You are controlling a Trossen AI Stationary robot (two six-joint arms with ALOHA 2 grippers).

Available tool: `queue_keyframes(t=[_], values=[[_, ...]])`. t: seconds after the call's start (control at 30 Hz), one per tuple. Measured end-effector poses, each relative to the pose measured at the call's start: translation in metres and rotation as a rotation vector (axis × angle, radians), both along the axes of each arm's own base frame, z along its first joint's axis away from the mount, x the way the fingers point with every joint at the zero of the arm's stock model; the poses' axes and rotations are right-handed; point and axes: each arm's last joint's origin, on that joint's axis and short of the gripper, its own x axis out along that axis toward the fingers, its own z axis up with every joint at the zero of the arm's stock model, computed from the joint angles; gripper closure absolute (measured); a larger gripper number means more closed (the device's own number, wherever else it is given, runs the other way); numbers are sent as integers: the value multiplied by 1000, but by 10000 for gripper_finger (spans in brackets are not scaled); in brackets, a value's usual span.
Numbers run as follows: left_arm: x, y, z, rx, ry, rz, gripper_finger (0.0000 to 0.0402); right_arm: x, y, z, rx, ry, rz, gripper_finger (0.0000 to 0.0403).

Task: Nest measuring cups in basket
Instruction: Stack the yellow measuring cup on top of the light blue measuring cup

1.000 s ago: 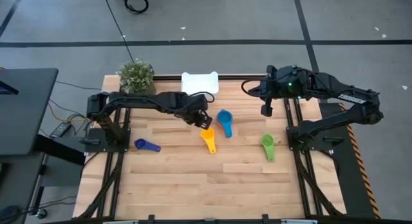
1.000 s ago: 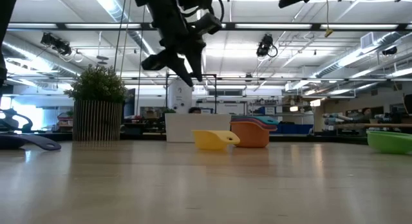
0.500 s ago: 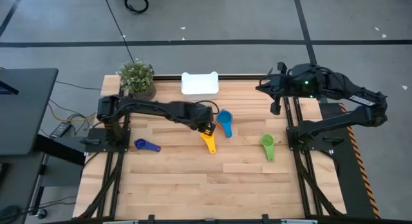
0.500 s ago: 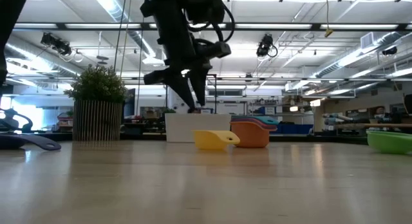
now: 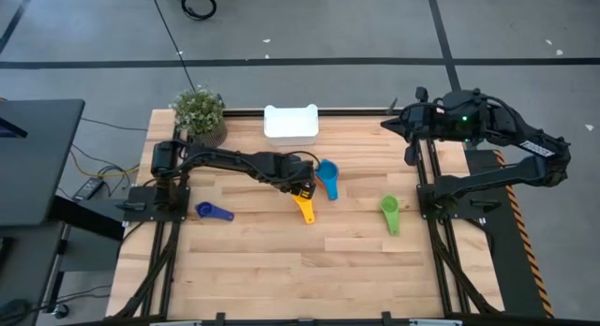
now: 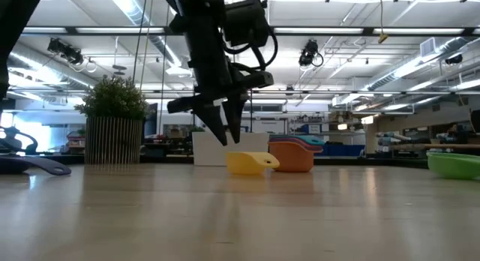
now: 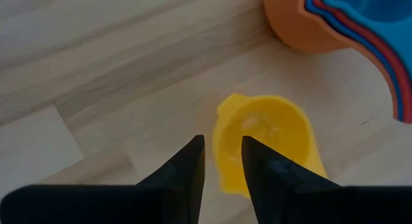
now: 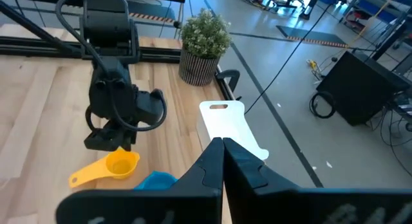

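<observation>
The yellow measuring cup (image 5: pixel 305 205) lies on the table near its middle, bowl toward the far side and handle toward the near edge. My left gripper (image 7: pixel 223 143) hangs just above it, fingers pointing down and open by a narrow gap over the bowl's rim (image 7: pixel 219 130). In the low view the left gripper's tips (image 6: pixel 225 138) stop short of the yellow cup (image 6: pixel 251 162). An orange cup with red and blue cups nested in it (image 5: pixel 326 176) stands beside it. The green cup (image 5: pixel 390 214) and a dark blue cup (image 5: pixel 214 211) lie apart. The white basket (image 5: pixel 292 122) sits at the far edge. My right gripper (image 5: pixel 410 155) is shut, raised at the far right.
A potted plant (image 5: pixel 199 113) stands at the far left corner, left of the basket. The nested stack (image 7: pixel 341 24) is close to the yellow cup on its far-right side. Bare wood lies along the near half of the table (image 5: pixel 300 270).
My left gripper has come down to just above the yellow cup. My right arm has drawn back toward the table's right edge. The cups have stayed where they were.
</observation>
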Motion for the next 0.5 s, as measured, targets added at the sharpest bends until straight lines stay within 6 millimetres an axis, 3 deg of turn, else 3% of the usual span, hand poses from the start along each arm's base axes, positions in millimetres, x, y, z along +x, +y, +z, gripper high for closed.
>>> queue_keyframes(t=[0.23, 0.5], values=[[0, 1, -1, 26, 5, 5, 292, 0, 0, 0, -1, 0, -1, 394], [7, -2, -26, 0, 48, -7, 292, 0, 0, 0, -2, 1, -3, 394]])
